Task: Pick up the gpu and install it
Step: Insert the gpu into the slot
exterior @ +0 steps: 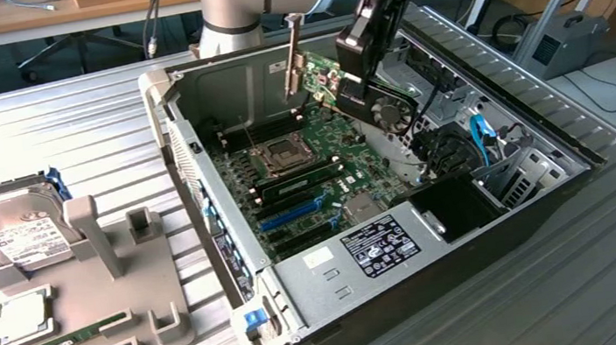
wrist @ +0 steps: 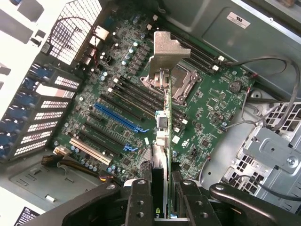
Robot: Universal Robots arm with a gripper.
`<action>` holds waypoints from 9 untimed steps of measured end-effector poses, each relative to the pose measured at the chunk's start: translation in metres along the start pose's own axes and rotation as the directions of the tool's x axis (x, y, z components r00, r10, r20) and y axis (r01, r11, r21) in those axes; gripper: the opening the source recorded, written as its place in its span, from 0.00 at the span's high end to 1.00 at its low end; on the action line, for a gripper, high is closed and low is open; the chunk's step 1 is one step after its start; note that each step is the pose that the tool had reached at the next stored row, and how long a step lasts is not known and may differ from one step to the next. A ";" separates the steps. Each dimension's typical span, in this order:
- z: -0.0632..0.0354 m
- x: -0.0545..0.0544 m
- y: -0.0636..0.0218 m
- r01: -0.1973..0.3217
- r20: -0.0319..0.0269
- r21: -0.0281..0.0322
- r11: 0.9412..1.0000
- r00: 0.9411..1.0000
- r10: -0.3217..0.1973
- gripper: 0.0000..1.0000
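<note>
While clamped on gpu (wrist: 162, 141), gripper (wrist: 162, 202) hangs above motherboard (wrist: 117, 94) | labels unreadable

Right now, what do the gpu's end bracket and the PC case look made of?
End bracket: bare sheet metal, dull silver, folded at the tip. The gpu board looks like green laminate, with a black fan that is probably plastic. PC case: unpainted grey sheet metal with punched vents; the blue latch looks plastic. The jaws are shut on the gpu's edge.
</note>
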State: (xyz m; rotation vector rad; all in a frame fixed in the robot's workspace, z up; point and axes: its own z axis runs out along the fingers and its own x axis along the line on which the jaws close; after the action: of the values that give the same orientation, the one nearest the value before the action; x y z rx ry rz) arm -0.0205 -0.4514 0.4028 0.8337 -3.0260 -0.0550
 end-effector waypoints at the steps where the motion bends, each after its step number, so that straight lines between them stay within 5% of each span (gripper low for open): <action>1: 0.0001 0.000 0.0000 0.001 0.000 0.000 1.000 1.000 -0.001 0.74; 9: 0.0005 0.000 0.0000 0.011 0.000 0.000 1.000 1.000 -0.011 0.74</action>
State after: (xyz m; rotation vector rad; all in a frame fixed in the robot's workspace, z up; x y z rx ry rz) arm -0.0205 -0.4514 0.4023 0.8510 -3.0209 -0.0550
